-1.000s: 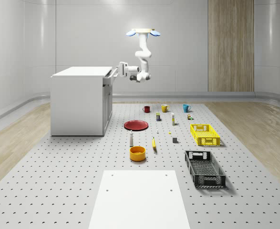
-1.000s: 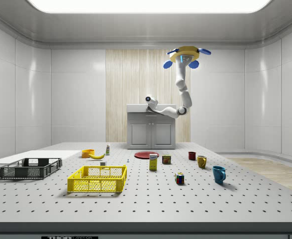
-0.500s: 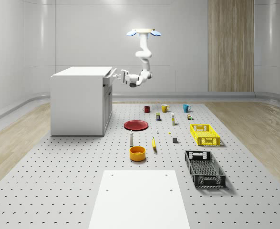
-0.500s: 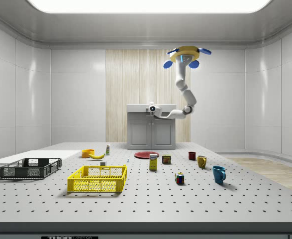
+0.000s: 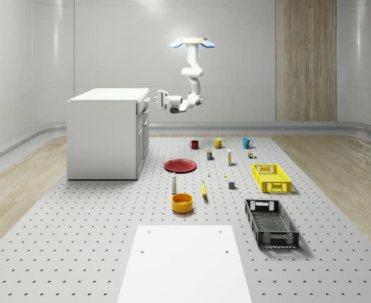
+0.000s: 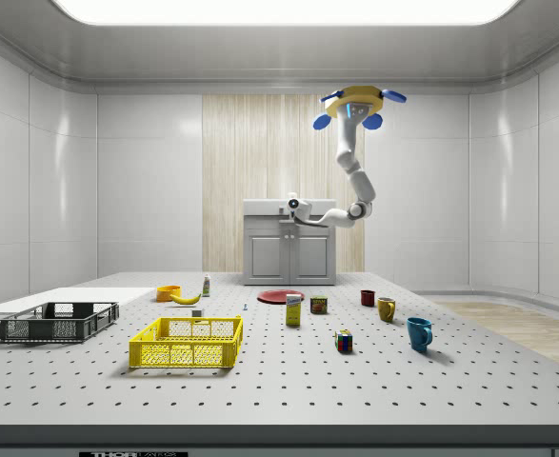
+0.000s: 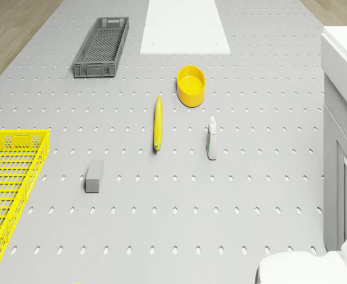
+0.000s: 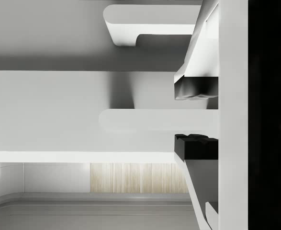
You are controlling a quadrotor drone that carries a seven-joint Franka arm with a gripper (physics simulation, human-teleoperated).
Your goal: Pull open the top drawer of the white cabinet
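Between open claw (image 8: 196, 118) fingers: top drawer (image 5: 143, 107) handle (image 8: 145, 120), seemingly ungripped.

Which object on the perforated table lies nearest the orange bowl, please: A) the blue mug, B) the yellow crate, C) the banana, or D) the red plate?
C: in the whole-scene view the banana lies just beside the orange bowl, closer than the other options.

So the grey perforated worktop (image 5: 78, 240) has a white cabinet (image 5: 106, 136), a white panel (image 5: 185, 262), a red plate (image 5: 180, 165), an orange bowl (image 5: 182, 202), a banana (image 5: 204, 190), a small bottle (image 5: 174, 183), three mugs (image 5: 218, 143), plus a yellow crate (image 5: 271, 178) and a black crate (image 5: 271, 223).
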